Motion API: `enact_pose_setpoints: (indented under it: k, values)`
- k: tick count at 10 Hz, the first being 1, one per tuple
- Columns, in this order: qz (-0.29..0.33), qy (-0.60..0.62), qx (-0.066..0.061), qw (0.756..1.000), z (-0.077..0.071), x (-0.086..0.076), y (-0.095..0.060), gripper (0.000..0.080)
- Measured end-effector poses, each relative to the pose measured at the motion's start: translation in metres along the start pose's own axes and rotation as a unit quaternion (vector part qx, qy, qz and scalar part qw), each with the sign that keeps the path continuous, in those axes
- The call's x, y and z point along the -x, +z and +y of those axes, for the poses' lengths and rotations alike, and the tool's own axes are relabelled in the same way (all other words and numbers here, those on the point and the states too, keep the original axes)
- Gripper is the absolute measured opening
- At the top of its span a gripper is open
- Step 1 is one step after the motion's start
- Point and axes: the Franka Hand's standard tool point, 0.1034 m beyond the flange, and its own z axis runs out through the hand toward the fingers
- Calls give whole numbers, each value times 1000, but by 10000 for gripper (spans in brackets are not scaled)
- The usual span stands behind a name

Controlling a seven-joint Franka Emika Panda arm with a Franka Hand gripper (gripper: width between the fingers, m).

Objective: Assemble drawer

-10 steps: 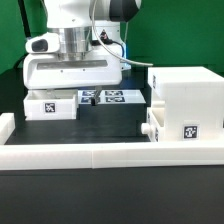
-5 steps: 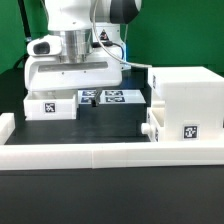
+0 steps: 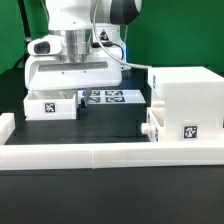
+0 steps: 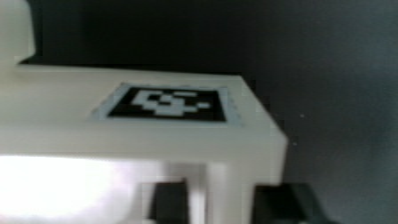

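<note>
Presently, the arm (image 3: 85, 25) fills the upper part of the exterior view toward its left, its white wrist body dropping straight down onto a tray. The casing (image 3: 183, 100), the largest drawer part, stands on the black table (image 3: 110, 125) at the exterior view's right, a boxy white block with a square tag on its near face. A long low white wall (image 3: 100, 152) runs across the foreground, with a short return at the exterior view's left, and the casing stands just behind it. One tray (image 3: 53, 107) lies at the exterior view's left, directly beneath the wrist, showing a tag on its near face. The second tray (image 3: 152, 129) sits in the casing's lower opening, its front and small knob projecting toward the exterior view's left. The marker board (image 3: 112, 97) lies flat on the table between the first tray and the casing, partly behind the arm. The gripper (image 4: 217, 200) shows below the wrist body in the exterior view. In the wrist view its two dark fingers (image 4: 171, 200) stand to either side of a white wall of the tray (image 4: 160, 140), narrowly set, with the tray's tagged face just beyond; the picture is blurred, and whether the pads press the wall or merely flank it cannot be told.
</note>
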Motion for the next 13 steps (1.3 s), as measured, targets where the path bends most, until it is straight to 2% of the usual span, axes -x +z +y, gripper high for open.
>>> enact_pose_setpoints:
  k: [1, 3, 7, 9, 11, 12, 13]
  values:
    - [0, 0, 0, 1000, 0, 0, 0, 64]
    - [0, 0, 0, 1000, 0, 0, 0, 39]
    - [0, -5, -1, 1000, -2, -2, -1, 39]
    - [3, -46, -3, 999, -18, -23, -16, 41]
    - [-15, -85, -16, 996, -20, -41, -28, 41]
    - [-14, -101, -18, 995, -23, -57, -36, 41]
    - [-6, -117, -15, 993, -25, -64, -40, 41]
